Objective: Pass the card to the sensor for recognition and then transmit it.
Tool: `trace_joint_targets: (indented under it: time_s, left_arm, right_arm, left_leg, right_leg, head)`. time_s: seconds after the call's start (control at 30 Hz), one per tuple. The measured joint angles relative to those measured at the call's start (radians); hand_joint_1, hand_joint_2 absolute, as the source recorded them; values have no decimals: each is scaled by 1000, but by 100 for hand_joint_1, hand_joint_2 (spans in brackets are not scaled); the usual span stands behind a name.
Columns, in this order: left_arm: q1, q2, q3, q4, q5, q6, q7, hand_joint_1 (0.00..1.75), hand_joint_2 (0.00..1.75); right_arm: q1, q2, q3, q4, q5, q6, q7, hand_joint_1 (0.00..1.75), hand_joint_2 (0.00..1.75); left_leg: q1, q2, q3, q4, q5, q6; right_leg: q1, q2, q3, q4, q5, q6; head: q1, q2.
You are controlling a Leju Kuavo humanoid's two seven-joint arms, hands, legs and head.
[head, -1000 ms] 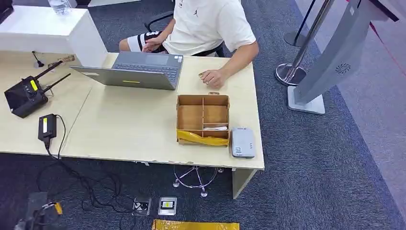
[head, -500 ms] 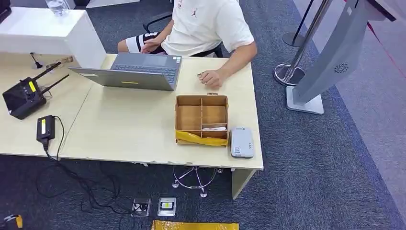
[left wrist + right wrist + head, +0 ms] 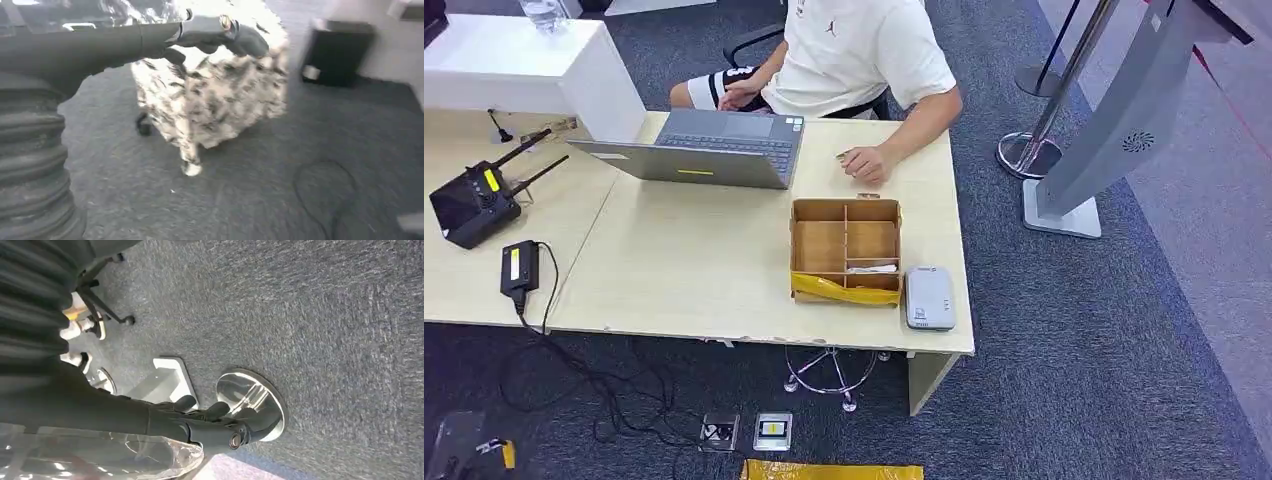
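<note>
A white card [image 3: 872,268] lies in a front compartment of the open cardboard box [image 3: 845,207] on the pale table [image 3: 694,250]. The grey-white sensor [image 3: 929,297] lies flat just right of the box, near the table's front edge. A strip of yellow tape [image 3: 844,290] runs along the box's front wall. My left hand [image 3: 200,35] hangs over the carpet with its fingers stretched out and nothing in them. My right hand [image 3: 210,422] also hangs low above the carpet, fingers loosely apart and holding nothing.
A person sits behind the table, one hand [image 3: 864,160] resting beyond the box, beside a grey laptop [image 3: 714,148]. A black router [image 3: 474,205] and a power adapter [image 3: 519,268] lie at the left. A grey kiosk stand [image 3: 1114,120] and a chrome stanchion base [image 3: 1024,155] stand to the right.
The whole picture has shifted slightly, so the camera has moved. The box, card, sensor and the person's hand keep their places on the table.
</note>
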Motion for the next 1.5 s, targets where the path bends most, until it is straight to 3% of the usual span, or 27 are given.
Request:
trace_joint_targets:
  time_s: [0.03, 0.13, 0.3, 0.57, 0.8, 0.9, 1.0, 1.1, 1.2, 1.27, 1.3, 1.4, 1.5]
  left_arm:
    - [1, -14, -4, 0, -3, -28, -15, 0, 175]
    - [1, -56, -28, 0, 16, -198, -33, 0, 175]
    - [-30, -124, -93, 38, 43, -355, -25, 0, 175]
    - [-67, -156, -142, 149, 144, -387, 16, 0, 175]
    - [-77, -174, -153, 186, 161, -388, -60, 0, 175]
    - [-81, -183, -165, 197, 154, -382, -66, 0, 175]
    - [-84, -188, -175, 204, 158, -360, -66, 0, 175]
    - [-86, -191, -183, 214, 160, -341, -66, 0, 175]
    - [-87, -193, -193, 224, 171, -324, -66, 0, 175]
    - [-88, -193, -200, 228, 179, -313, -67, 0, 175]
    - [-90, -193, -204, 230, 179, -309, -67, 0, 175]
    - [-93, -195, -217, 235, 179, -300, -67, 0, 175]
    - [-94, -198, -232, 242, 184, -291, -67, 0, 175]
  right_arm:
    - [0, 0, 0, 0, 0, 2, -1, 0, 175]
    - [0, 0, 3, 0, 0, 7, -12, 0, 175]
    - [0, -1, 17, 0, 3, 16, -27, 0, 175]
    - [-1, -2, 32, 0, 0, 18, -18, 0, 175]
    - [-1, -8, 32, 1, -23, 28, -40, 0, 175]
    - [0, -10, 32, 1, -66, 29, -68, 0, 175]
    - [0, -19, 24, 1, -155, 3, -149, 0, 175]
    - [-2, -46, -32, 0, -285, -52, -311, 0, 175]
    - [-7, -93, -102, -16, -337, -86, -520, 0, 175]
    - [-28, -124, -169, -26, -273, -91, -643, 0, 175]
    - [-37, -140, -220, -45, -176, -91, -654, 0, 175]
    - [-26, -142, -394, -207, 169, -94, -557, 0, 175]
    - [1, -117, -522, -509, 439, -95, -401, 0, 175]
  left_leg:
    - [0, 0, 0, 0, 0, 0]
    - [-1, 0, 0, 0, 0, 0]
    - [-1, -1, 0, 0, 0, 0]
    - [0, -1, 0, 0, 0, 0]
    - [0, -1, 0, 0, 0, 0]
    - [0, -1, 0, 0, 0, 0]
    - [0, -1, 0, 0, 0, 0]
    - [0, -1, 0, 0, 0, 0]
    - [-1, -1, -1, 0, 0, 0]
    - [-1, 0, -1, 0, 0, 0]
    - [-1, -1, -1, 0, 0, 1]
    - [0, -6, -3, 0, 2, 1]
    - [-1, -13, -4, 1, 4, 3]
  right_leg:
    - [0, 0, 0, 0, 0, 0]
    - [-1, 0, 0, 0, 0, 0]
    - [-1, -1, 1, 0, 0, 0]
    - [0, -1, 0, 0, 0, 0]
    - [0, -1, 0, 0, 0, 0]
    - [0, -1, 0, 0, 0, 0]
    - [0, -1, 0, 0, 0, 0]
    - [0, -1, 1, 0, 0, 0]
    - [-1, -2, 1, 0, 0, 0]
    - [-1, -1, 1, 0, 1, 1]
    - [-1, -2, 1, 0, 1, 1]
    - [0, -8, 4, 0, 1, 1]
    - [-2, -16, 3, 2, 1, 1]
  head:
    - [0, 0]
    - [-1, 0]
    - [0, 0]
    - [-1, 0]
    - [-1, 0]
    - [0, 0]
    - [-1, 0]
    - [-1, 0]
    - [-1, 0]
    - [-1, 0]
    - [-1, 0]
    - [0, 0]
    - [-1, 0]
